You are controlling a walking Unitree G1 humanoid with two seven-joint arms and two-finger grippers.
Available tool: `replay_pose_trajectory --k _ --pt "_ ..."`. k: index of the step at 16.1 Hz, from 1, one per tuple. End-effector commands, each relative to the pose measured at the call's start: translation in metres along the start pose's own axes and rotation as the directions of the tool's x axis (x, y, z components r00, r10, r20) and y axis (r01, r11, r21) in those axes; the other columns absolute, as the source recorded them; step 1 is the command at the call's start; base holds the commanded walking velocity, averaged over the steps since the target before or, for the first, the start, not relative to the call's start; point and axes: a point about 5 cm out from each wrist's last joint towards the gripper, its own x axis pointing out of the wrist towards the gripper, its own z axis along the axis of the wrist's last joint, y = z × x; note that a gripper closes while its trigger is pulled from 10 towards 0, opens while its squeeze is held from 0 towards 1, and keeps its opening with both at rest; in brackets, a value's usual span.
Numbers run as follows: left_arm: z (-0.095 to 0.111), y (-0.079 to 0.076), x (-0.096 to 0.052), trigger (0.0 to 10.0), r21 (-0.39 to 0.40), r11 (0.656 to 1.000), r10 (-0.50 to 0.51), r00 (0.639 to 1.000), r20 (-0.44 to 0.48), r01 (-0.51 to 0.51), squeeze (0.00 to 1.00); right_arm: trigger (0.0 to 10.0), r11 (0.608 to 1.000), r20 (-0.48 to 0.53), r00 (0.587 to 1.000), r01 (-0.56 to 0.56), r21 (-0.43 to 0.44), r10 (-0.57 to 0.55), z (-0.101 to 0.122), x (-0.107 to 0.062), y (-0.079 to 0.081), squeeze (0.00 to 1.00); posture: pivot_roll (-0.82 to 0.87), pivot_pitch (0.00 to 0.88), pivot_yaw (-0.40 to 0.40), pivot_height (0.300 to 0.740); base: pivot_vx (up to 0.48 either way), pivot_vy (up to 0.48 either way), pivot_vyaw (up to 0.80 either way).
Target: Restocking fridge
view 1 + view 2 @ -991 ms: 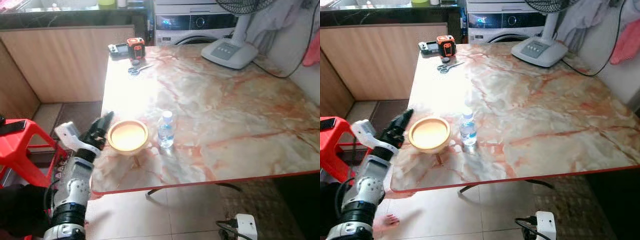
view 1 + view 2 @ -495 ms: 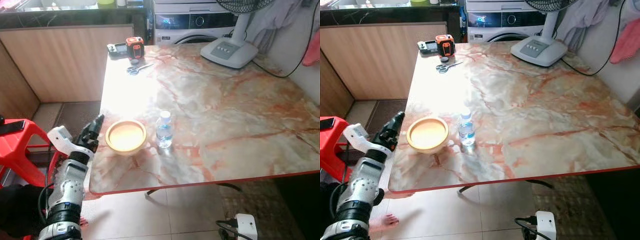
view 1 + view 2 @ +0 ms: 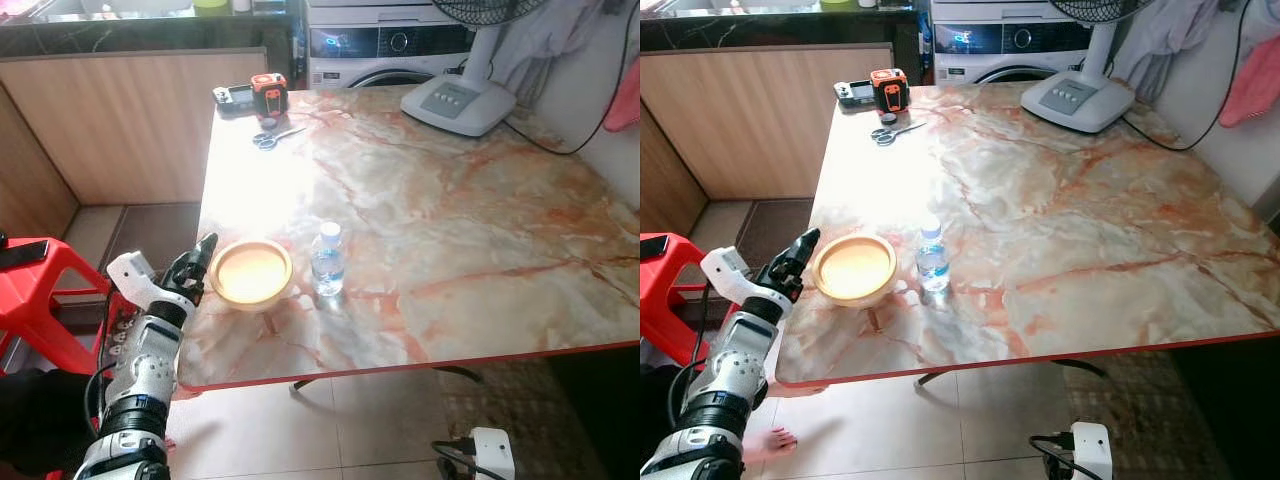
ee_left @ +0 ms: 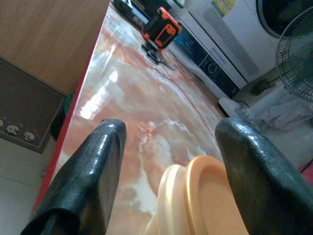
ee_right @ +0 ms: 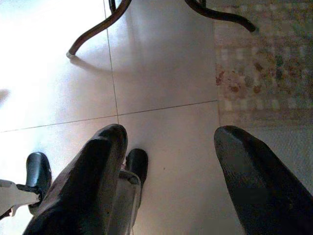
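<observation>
One upright water bottle (image 3: 328,260), cap up, beside bowl (image 3: 251,273), left pincer (image 3: 193,263) near.

The bowl (image 3: 251,274) stands near the table (image 3: 480,230) edge, with the left gripper (image 3: 197,262) spread just beside its outer rim. On the bowl's other side the bottle (image 3: 327,260) stands close, leaving a narrow gap. Beyond the bowl, bare table runs to the scissors (image 3: 270,138) and fan base (image 3: 458,103).

scissors (image 3: 266,140), fan base (image 3: 458,104), red stool (image 3: 40,290), perhaps a washer (image 3: 385,45)
</observation>
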Motion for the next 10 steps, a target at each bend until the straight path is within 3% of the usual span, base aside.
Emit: replay_pose_trajectory --k 1,2,5,6,7,10 --pt "-0.003 0.001 0.001 10.0 0.016 1.000 -0.004 1.000 -0.031 0.004 0.15 10.0 1.000 -0.017 1.000 0.004 0.003 -0.004 -0.004 -0.001 -0.002 0.00 0.06 0.062 -0.027 0.740 0.000 0.000 0.00" --pt "-0.005 0.000 0.002 10.0 0.006 1.000 -0.009 0.999 -0.039 0.009 1.00 10.0 1.000 -0.017 1.000 0.005 0.001 -0.005 -0.004 -0.001 -0.002 0.00 0.06 0.063 -0.028 0.740 0.000 0.000 0.00" --pt "-0.009 -0.003 0.004 10.0 0.015 1.000 -0.025 0.998 -0.064 0.026 1.00 10.0 1.000 -0.018 1.000 0.007 0.001 -0.007 -0.004 -0.001 -0.002 0.00 0.06 0.064 -0.028 0.740 0.000 0.000 0.00" --pt "-0.010 -0.004 0.005 10.0 0.017 0.999 -0.028 0.997 -0.068 0.029 0.05 10.0 1.000 -0.019 1.000 0.006 0.001 -0.006 -0.004 -0.001 -0.002 0.00 0.06 0.065 -0.028 0.740 0.000 0.000 0.00" --pt "-0.011 -0.006 0.005 10.0 0.018 0.999 -0.036 0.997 -0.075 0.038 0.00 10.0 1.000 -0.019 1.000 0.007 0.001 -0.007 -0.004 -0.001 -0.003 0.00 0.06 0.066 -0.029 0.740 0.000 0.000 0.00" --pt "-0.014 -0.008 0.006 10.0 0.019 0.999 -0.047 0.995 -0.088 0.048 0.00 10.0 1.000 -0.019 1.000 0.006 0.001 -0.006 -0.004 -0.001 -0.002 0.00 0.06 0.067 -0.027 0.740 0.000 0.000 0.00"
